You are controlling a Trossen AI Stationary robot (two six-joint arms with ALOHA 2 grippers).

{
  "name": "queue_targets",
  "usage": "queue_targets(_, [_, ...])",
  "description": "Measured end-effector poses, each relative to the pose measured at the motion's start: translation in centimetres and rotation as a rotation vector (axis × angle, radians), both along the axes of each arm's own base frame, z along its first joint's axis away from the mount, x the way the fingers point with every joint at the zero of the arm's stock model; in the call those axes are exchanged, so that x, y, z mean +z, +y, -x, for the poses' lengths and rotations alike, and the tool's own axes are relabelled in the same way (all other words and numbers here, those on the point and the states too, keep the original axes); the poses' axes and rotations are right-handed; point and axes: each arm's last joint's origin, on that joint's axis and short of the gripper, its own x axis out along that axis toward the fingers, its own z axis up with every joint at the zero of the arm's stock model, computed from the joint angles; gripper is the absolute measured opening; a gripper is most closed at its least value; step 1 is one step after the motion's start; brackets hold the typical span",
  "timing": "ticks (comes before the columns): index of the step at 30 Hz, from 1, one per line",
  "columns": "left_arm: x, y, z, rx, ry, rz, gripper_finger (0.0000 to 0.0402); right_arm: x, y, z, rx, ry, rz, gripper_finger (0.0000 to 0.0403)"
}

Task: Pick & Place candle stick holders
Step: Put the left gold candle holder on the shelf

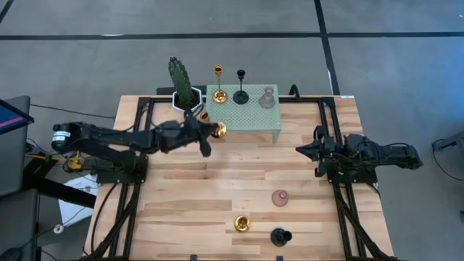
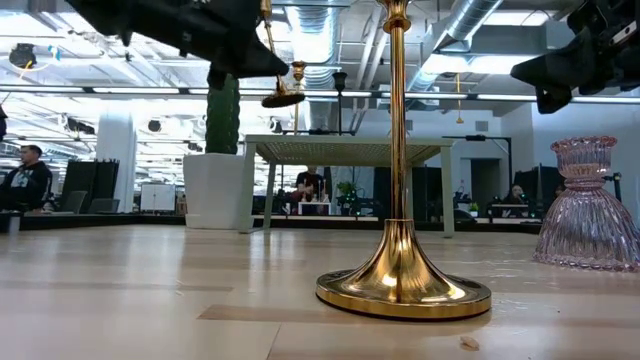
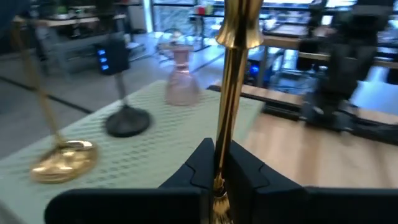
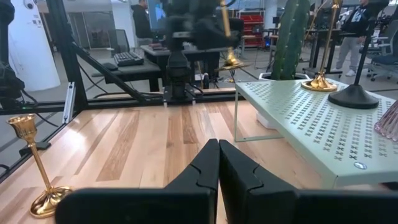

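Shiny gold candle stick holder (image 3: 227, 93) clamped in left claw (image 3: 217, 171).

A robotics lab or open-plan workshop, set inside a large industrial office hall. Shown by the polished grey concrete floor (image 1: 406, 43) crossed by dark lines, exposed silver ducts (image 2: 470, 40) and pipes overhead at twelve o'clock, rows of desks (image 2: 330, 205) with seated people (image 2: 25, 175) behind, a keyboard (image 4: 127, 59) at ten o'clock, and a wooden table (image 1: 217, 188) in a black metal frame (image 1: 130, 196).
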Motion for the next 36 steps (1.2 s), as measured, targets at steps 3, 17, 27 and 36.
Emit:
queue_targets(3, [0.6, 1.2, 0.1, 0.054, -0.004, -0.018, 0.0017, -0.1, 0.0, 0.0, 0.0, 0.008, 0.0, 0.0])
queue_targets(17, [-0.3, 5.1, 0.3, 0.207, 0.058, 0.015, 0.0017, -0.1, 0.0, 0.0, 0.0, 0.009, 0.001, 0.0])
queue_targets(27, [-1.8, 7.3, -0.3, 0.212, 0.091, 0.068, 0.0017, -0.1, 0.0, 0.0, -0.004, 0.01, 0.001, 0.0])
queue_targets(36, [-1.9, 7.9, -0.5, 0.213, 0.072, 0.062, 0.0023, -0.1, 0.0, 0.0, -0.004, 0.009, 0.001, 0.0])
